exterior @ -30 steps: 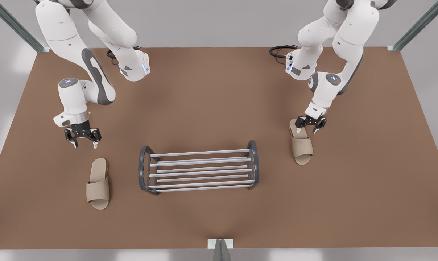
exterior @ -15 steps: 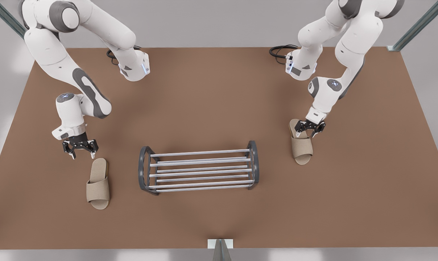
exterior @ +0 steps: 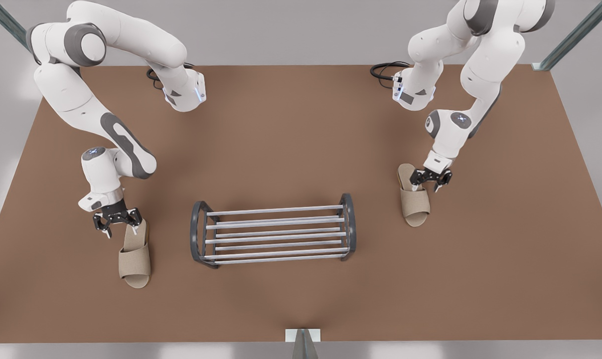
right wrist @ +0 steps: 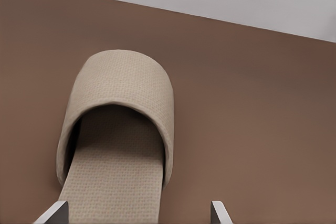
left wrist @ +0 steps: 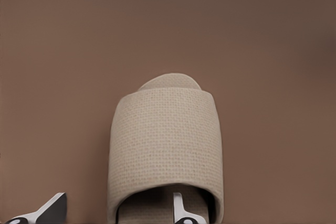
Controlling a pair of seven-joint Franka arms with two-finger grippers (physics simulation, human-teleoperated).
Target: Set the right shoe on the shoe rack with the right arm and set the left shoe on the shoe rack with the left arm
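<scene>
Left gripper (exterior: 118, 225) open, one finger (left wrist: 180, 211) inside left shoe (exterior: 135, 253) heel, front view's left. Right gripper (exterior: 429, 181) open astride right shoe (exterior: 413, 197) heel, front view's right. Shoe rack (exterior: 273, 233) between, bare. Brown tabletop (exterior: 291, 129); grey wall (exterior: 291, 30) far.

Brown table (exterior: 291, 129), shoe rack (exterior: 273, 232) at centre, one beige slipper (exterior: 135, 254) each side (exterior: 413, 202)

The left shoe (left wrist: 165, 150) lies flat on the brown counter (left wrist: 273, 77). The left hand (left wrist: 118, 212) is spread: one fingertip (left wrist: 178, 207) seemingly inside the strap opening, the other beside the shoe.
</scene>
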